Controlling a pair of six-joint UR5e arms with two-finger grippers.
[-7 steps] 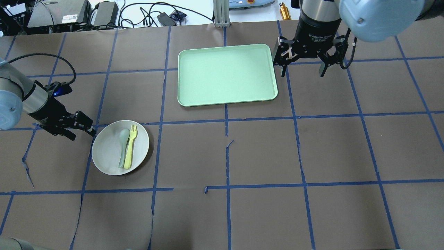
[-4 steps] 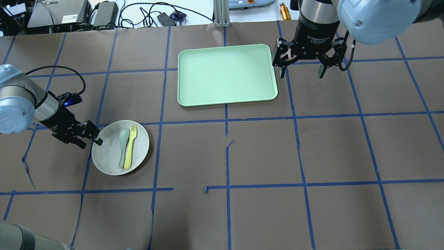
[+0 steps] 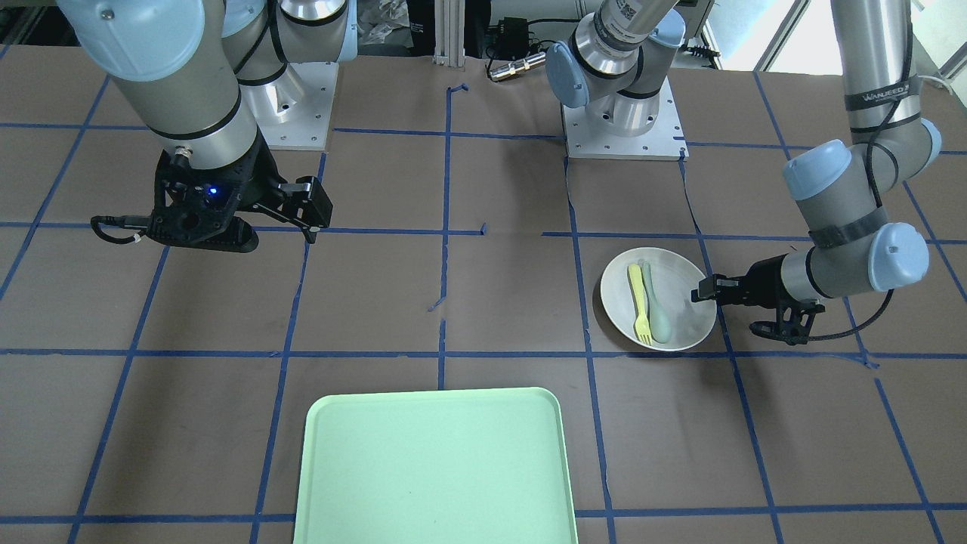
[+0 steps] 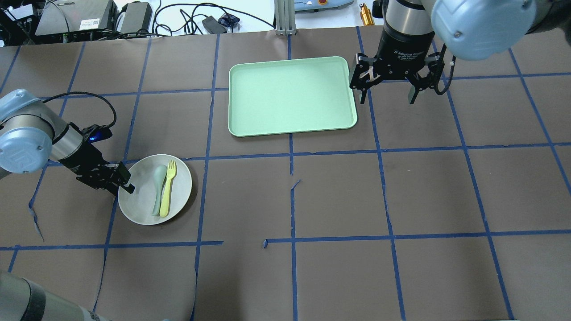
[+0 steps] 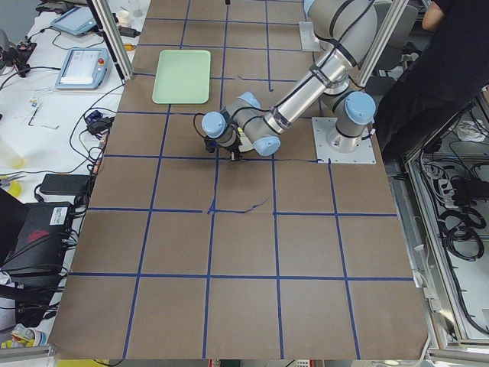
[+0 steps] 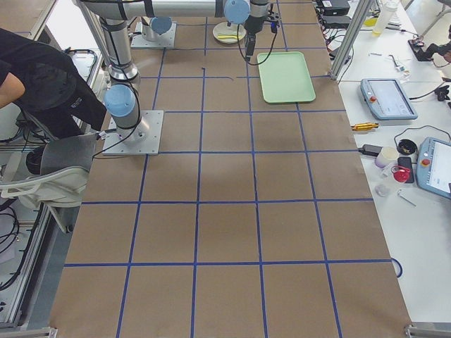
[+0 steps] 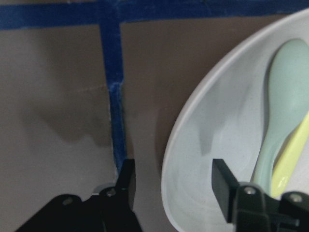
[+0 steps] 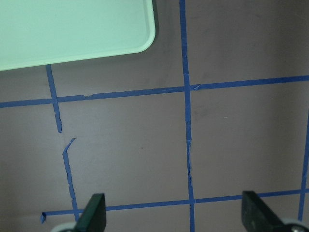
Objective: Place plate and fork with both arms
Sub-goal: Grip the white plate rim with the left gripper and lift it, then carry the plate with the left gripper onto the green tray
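The white plate lies on the table at the left, with the yellow fork and a pale grey-green spoon lying side by side in it. My left gripper is open and low at the plate's left edge. In the left wrist view one finger is outside the rim and one is over the plate's inside, with the rim between them. My right gripper is open and empty. It hangs above the table just right of the mint-green tray.
The tray is empty and also shows in the front-facing view and the right wrist view. Blue tape lines cross the brown table cover. Cables and boxes lie beyond the far edge. A person stands by the robot's base in the side views.
My left gripper has moved toward the plate and now straddles its left rim. The right gripper has barely shifted. The plate, fork and spoon have not moved.
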